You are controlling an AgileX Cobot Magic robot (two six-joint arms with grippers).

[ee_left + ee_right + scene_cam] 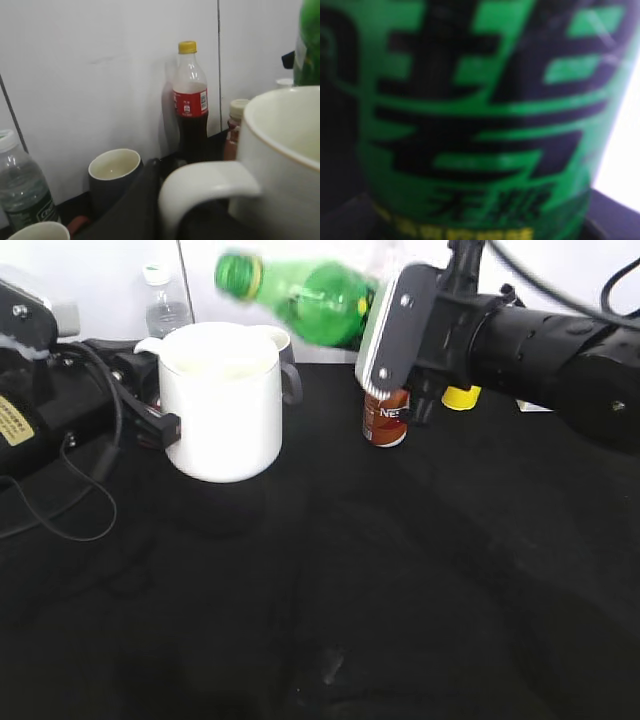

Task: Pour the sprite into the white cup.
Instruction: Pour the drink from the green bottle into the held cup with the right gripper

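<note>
Right gripper point(385, 335) holds the sprite bottle point(310, 298) tipped nearly sideways in the air near the bench's point(400, 590) back edge, green cap point(237, 275) pointing left just above the white cup's point(220, 400) rim, label filling the right wrist view. White cup is lifted off the bench toward the back left, left gripper point(150, 420) at its handle side, closed on the handle. Brown Nescafe bottle point(386, 420) stands behind the right gripper, black mug point(114, 177) and cola bottle point(190, 102) along the back wall

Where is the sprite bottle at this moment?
In the exterior view, the sprite is at the top centre, tilted with its cap toward the left, above and right of the white cup, held by the right gripper.
</note>
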